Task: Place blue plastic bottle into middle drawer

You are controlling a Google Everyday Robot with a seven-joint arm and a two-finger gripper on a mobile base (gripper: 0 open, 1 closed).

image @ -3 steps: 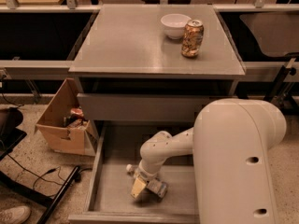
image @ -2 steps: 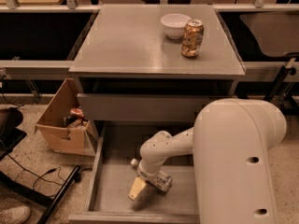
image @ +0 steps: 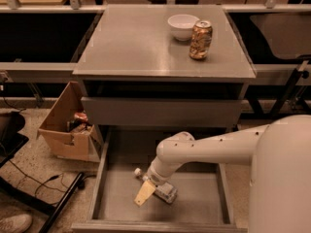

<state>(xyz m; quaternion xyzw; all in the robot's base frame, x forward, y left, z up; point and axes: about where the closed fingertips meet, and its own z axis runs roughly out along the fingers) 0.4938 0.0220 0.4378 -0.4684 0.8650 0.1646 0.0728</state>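
Note:
The blue plastic bottle [image: 165, 193] lies on its side on the grey floor of the open middle drawer [image: 199, 205]. Its white cap [image: 138, 171] points to the back left, and its clear body sticks out to the right from under my wrist. My gripper [image: 151, 188] reaches down into the drawer from the right and sits right over the bottle's middle, hiding part of it. The white arm crosses the drawer's right half.
The grey cabinet top [image: 131, 47] carries a white bowl [image: 182, 25] and a gold-brown drink can [image: 200, 40]. The shut drawer above shows only its front panel [image: 160, 111]. A cardboard box [image: 68, 125] with items stands on the floor to the left. A dark chair base [image: 34, 198] is at the lower left.
The gripper and the bottle have shifted a little inside the drawer. The white cap now shows at the back left of my wrist.

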